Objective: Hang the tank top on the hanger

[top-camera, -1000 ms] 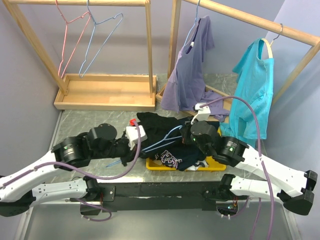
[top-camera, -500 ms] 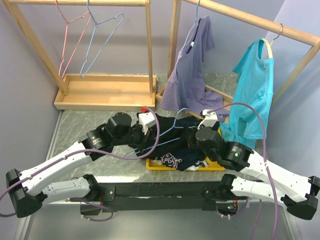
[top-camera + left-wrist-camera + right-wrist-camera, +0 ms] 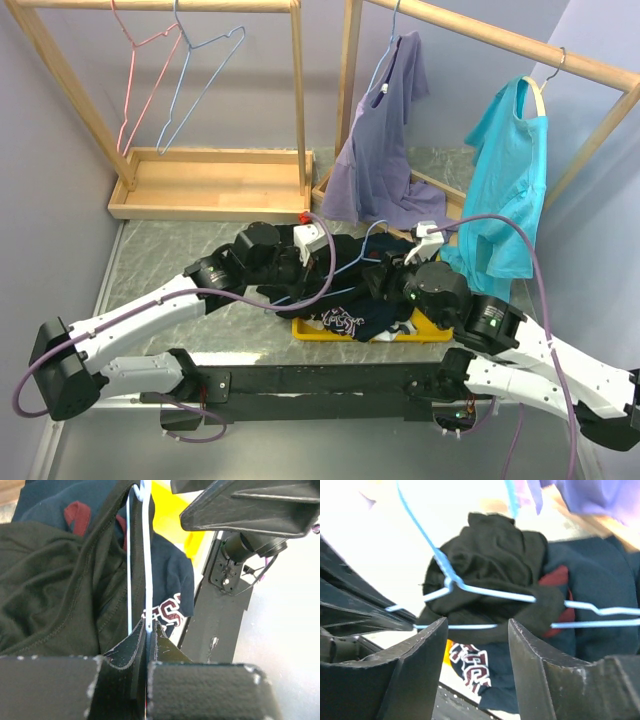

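The pale blue wire hanger (image 3: pixel 345 268) lies tilted over the clothes pile, and its hook (image 3: pixel 370 228) points away from me. My left gripper (image 3: pixel 298 272) is shut on the hanger's wire (image 3: pixel 148 570), pinched between its jaws (image 3: pixel 148 626). The black tank top (image 3: pixel 352 250) is bunched around the hanger's neck and one arm (image 3: pixel 490 565); its strap runs along the wire (image 3: pixel 107 545). My right gripper (image 3: pixel 386 273) stands open just in front of the bunched top (image 3: pixel 476 630). The hanger's wire is between its fingers (image 3: pixel 422 650).
A yellow tray (image 3: pixel 437 329) holds a dark garment with a purple-white print (image 3: pixel 342 320). A lilac shirt (image 3: pixel 380 140) and a teal shirt (image 3: pixel 512 180) hang on the right wooden rack. The left rack (image 3: pixel 210 185) carries a pink hanger (image 3: pixel 135 75) and a blue one (image 3: pixel 205 60).
My right gripper has opened and let go of the black fabric. The left arm has carried the hanger farther right and away from me, over the pile.
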